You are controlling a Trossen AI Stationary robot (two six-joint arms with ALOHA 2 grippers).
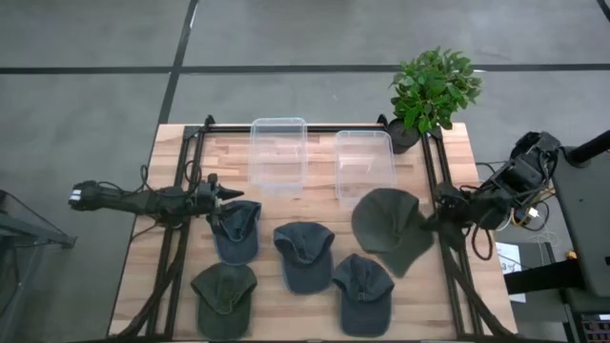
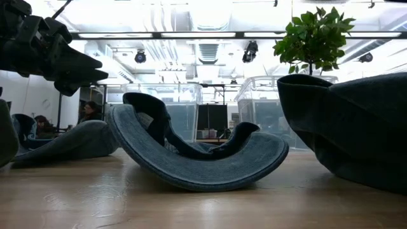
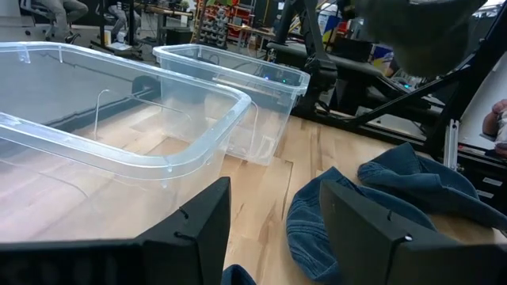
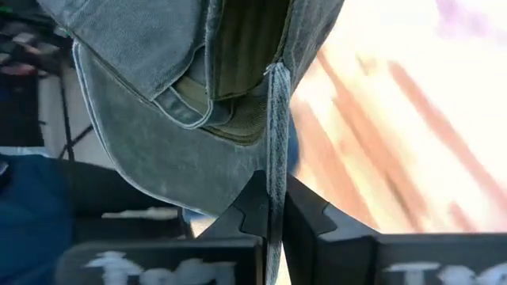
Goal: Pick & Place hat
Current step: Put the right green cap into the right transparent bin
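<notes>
High view: both clear bins (image 1: 277,155) hold nothing.

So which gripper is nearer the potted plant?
Right. The right gripper, shut on the green hat, sits just below the potted plant; the left gripper is across the table.

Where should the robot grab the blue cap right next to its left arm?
The blue denim cap lies flat with its soft crown toward the open left pincer. Best bet: come down from above and pinch a fold of that crown edge nearest the pincer, since the cloth there bunches easily. The right pincer is shut on the big green fabric hat.
</notes>
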